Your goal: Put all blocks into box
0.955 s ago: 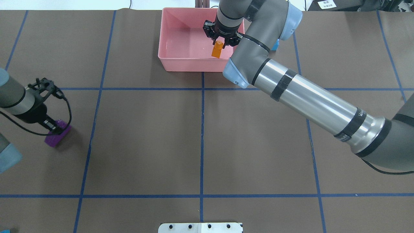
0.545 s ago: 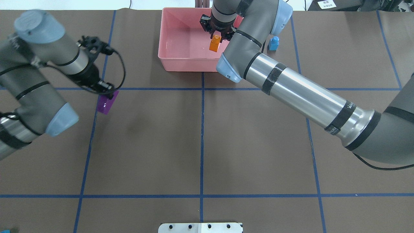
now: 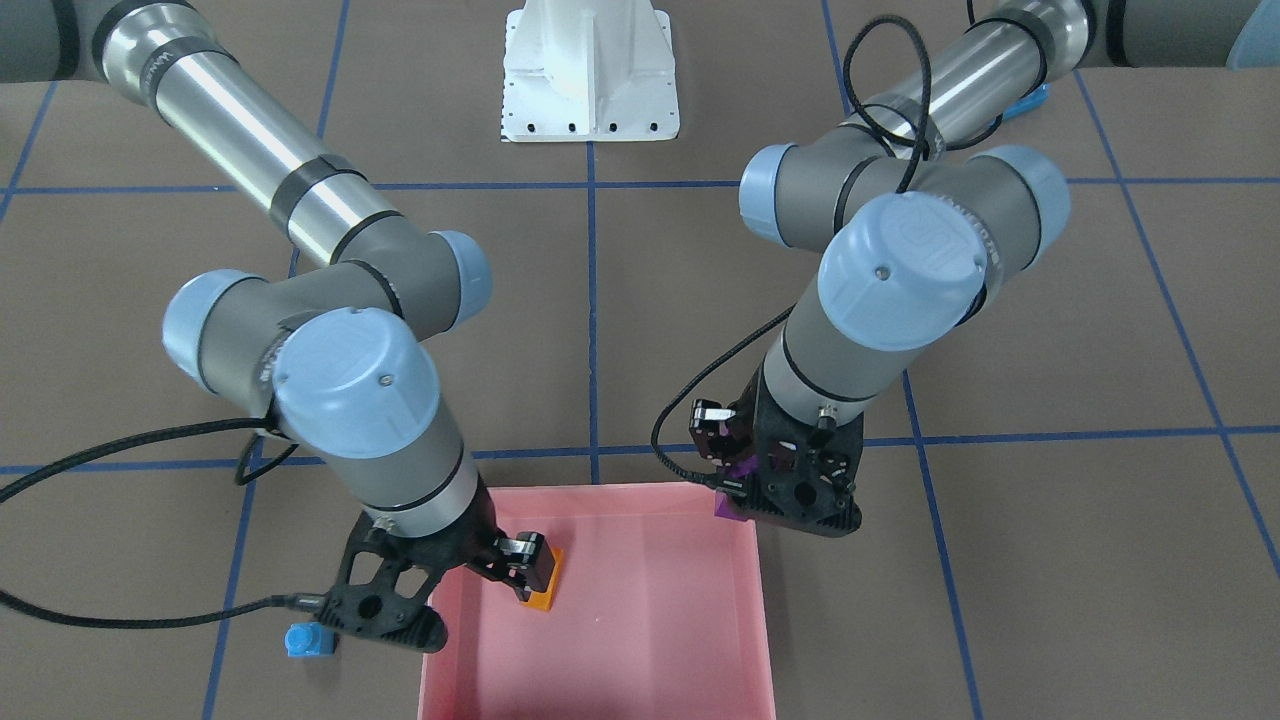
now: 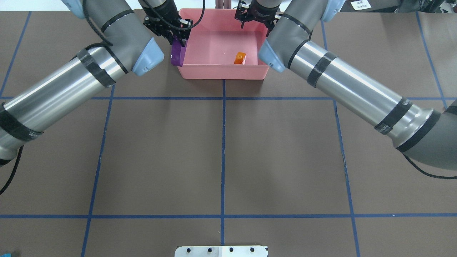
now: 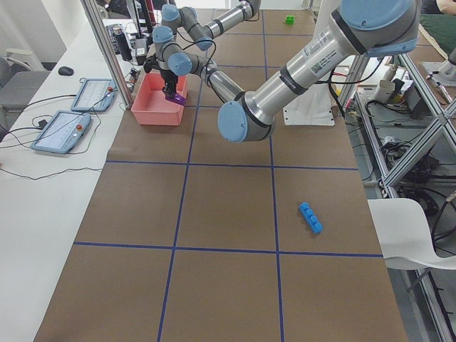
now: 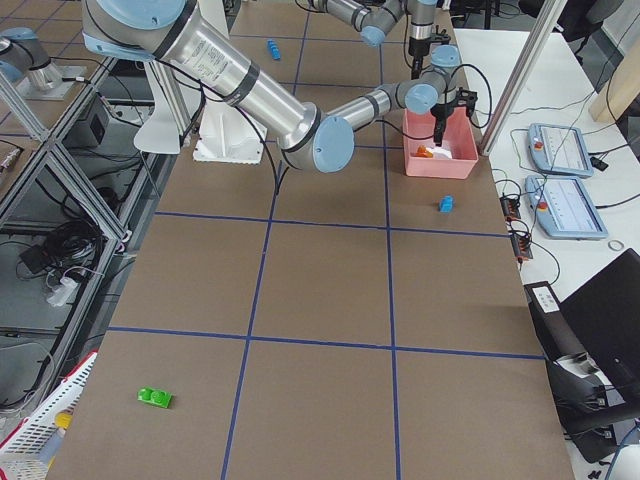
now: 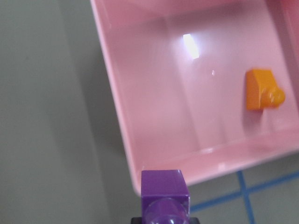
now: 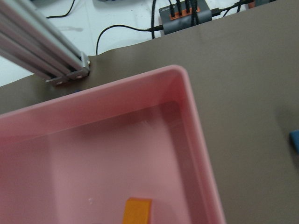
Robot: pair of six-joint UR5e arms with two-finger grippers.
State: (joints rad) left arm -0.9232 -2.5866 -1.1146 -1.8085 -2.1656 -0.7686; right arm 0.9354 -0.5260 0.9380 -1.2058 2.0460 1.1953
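Note:
The pink box (image 4: 221, 71) stands at the table's far middle. The orange brick (image 4: 240, 58) lies loose on its floor, also in the front view (image 3: 543, 590). My right gripper (image 4: 255, 21) is open and empty above the box's far right part. My left gripper (image 4: 177, 44) is shut on the purple brick (image 4: 176, 54) and holds it over the box's left wall, as the left wrist view (image 7: 164, 186) shows. The small blue brick (image 3: 305, 640) stands on the table beside the box. The long blue brick (image 5: 311, 217) and the green brick (image 6: 154, 398) lie far off.
The robot's white base plate (image 4: 221, 251) sits at the near edge. A white bench with tablets (image 5: 75, 121) runs behind the box. An aluminium post (image 8: 46, 60) stands past the box's far edge. Blue tape lines grid the brown table cover.
My left arm has swung from the table's left side to the box's left wall with the purple brick. My right gripper has opened; the orange brick now lies on the box floor.

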